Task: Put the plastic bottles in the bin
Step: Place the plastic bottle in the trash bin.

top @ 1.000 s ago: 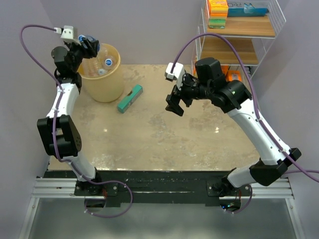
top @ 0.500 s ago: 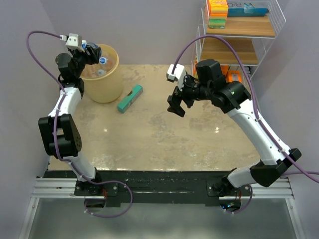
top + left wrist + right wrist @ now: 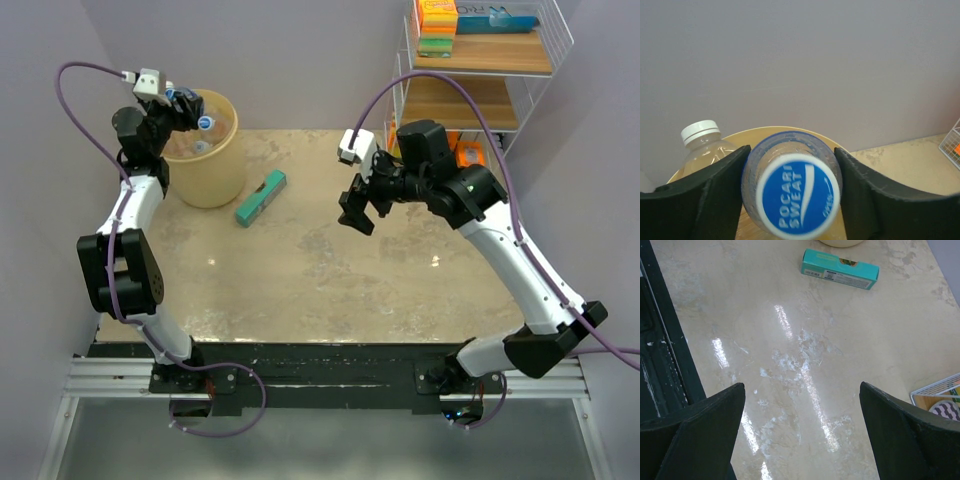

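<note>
The left gripper (image 3: 186, 104) is opening around a bottle (image 3: 794, 197) with a blue-and-white cap, above the near-left rim of the tan bin (image 3: 215, 170) at the back left of the surface (image 3: 330, 270). In the left wrist view the cap faces the camera, with one black finger at each side of the bottle's shoulder. Behind it, a second bottle (image 3: 702, 142), clear with a white cap, stands inside the bin. The overhead view shows more clear bottles lying in the bin. The right gripper (image 3: 357, 212) hangs over the middle of the surface, its jaws spread wide and holding nothing. A teal box (image 3: 261, 197) lies flat on the surface just right of the bin, apart from both grippers. A white wire rack (image 3: 480, 70) stands at the back right.
</note>
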Motion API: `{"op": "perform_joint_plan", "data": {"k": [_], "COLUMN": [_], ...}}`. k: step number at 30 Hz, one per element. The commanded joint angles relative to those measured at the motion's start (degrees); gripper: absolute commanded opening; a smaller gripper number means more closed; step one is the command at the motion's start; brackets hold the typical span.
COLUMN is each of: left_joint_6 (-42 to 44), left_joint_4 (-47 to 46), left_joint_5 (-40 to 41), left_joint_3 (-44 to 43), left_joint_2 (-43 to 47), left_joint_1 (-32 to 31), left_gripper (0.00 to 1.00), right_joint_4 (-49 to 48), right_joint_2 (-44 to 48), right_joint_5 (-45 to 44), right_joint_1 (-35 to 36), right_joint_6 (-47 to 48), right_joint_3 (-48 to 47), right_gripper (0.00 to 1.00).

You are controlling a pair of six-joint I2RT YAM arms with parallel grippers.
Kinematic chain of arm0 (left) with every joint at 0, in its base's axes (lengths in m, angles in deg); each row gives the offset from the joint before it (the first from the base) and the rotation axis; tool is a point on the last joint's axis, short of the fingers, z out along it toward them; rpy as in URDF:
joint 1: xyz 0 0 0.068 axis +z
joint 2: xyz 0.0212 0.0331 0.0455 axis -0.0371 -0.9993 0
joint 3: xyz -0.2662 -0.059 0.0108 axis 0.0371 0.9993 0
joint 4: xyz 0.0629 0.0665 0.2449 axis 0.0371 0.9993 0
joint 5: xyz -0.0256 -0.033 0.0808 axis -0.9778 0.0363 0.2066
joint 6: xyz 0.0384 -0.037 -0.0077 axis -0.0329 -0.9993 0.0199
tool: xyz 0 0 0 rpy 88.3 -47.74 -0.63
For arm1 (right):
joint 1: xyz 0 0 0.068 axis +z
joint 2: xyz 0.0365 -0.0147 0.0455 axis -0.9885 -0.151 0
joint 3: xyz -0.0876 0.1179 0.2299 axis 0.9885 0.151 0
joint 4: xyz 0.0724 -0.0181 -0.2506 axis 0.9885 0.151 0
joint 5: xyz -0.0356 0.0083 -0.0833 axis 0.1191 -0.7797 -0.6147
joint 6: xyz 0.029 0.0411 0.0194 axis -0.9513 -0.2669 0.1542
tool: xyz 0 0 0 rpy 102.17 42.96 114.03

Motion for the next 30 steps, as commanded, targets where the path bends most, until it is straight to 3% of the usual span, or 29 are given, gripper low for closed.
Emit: {"op": "perform_joint_plan", "data": {"k": [1,6,30], "left_joint_6": [1.5,1.2,0.7], "left_joint_4": [3.8,5.0,17.4], "left_joint_5": [0.2,0.9,2.1], "left_joint_3": [-1.7,-2.1,-3.5], "left_joint_2": [-0.5,1.3,14.4], "left_joint_1": [0.5,0.5,1.5], "left_gripper": [0.76,0.99,0.99], "right_joint_4": [-1.9,-1.8,-2.7], "right_joint_2": [2.2,1.9,4.0], "right_joint_5": [1.3,1.9,0.7], "right_joint_1": [-0.5,-0.5,-0.7], "right_joint_6": [0.4,0.3,0.2], "right_joint_3": [0.1,0.0,1.1], "right_gripper": [0.99,0.99,0.99]}}
